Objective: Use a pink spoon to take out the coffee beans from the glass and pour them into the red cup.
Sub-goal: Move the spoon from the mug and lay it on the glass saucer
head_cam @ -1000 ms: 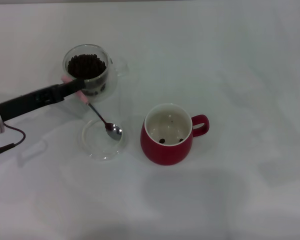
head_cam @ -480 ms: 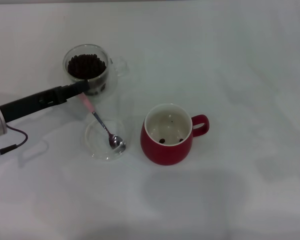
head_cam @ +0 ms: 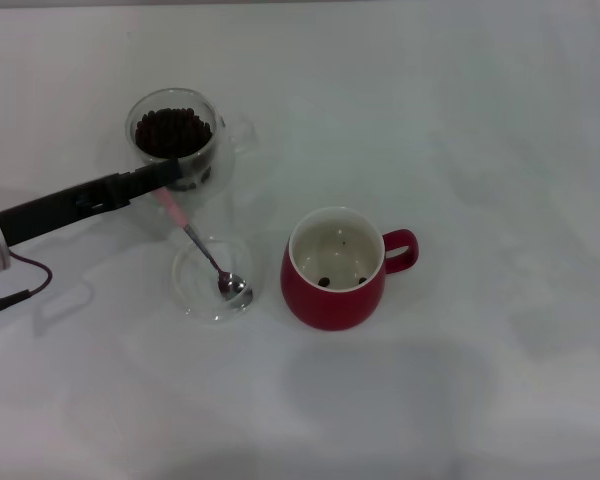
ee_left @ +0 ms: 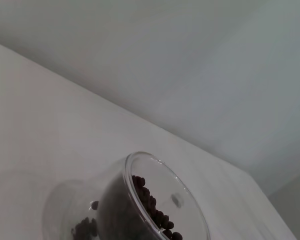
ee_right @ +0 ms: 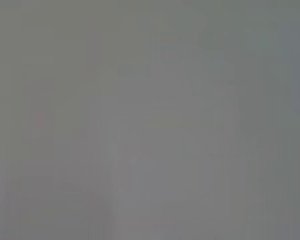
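My left gripper (head_cam: 167, 176) reaches in from the left and is opening around the pale pink handle of the pink spoon (head_cam: 204, 249), just in front of the glass (head_cam: 216, 152). The spoon slants down to the right, and its empty metal bowl rests inside a shallow clear dish (head_cam: 188, 283). The glass holds a heap of dark coffee beans (head_cam: 172, 130); the left wrist view shows the glass (ee_left: 187, 202) and beans (ee_left: 151, 206) close up. The red cup (head_cam: 332, 297) stands right of the dish, with a few beans (head_cam: 324, 281) at its bottom. My right gripper is out of view.
Everything stands on a plain white table (head_cam: 480, 150). The cup's handle (head_cam: 404, 250) points right. The arm's cable (head_cam: 25, 285) hangs at the left edge. The right wrist view shows only flat grey.
The spoon has come down and slightly forward with my left gripper; its bowl went from the dish's far rim to resting lower inside the dish.
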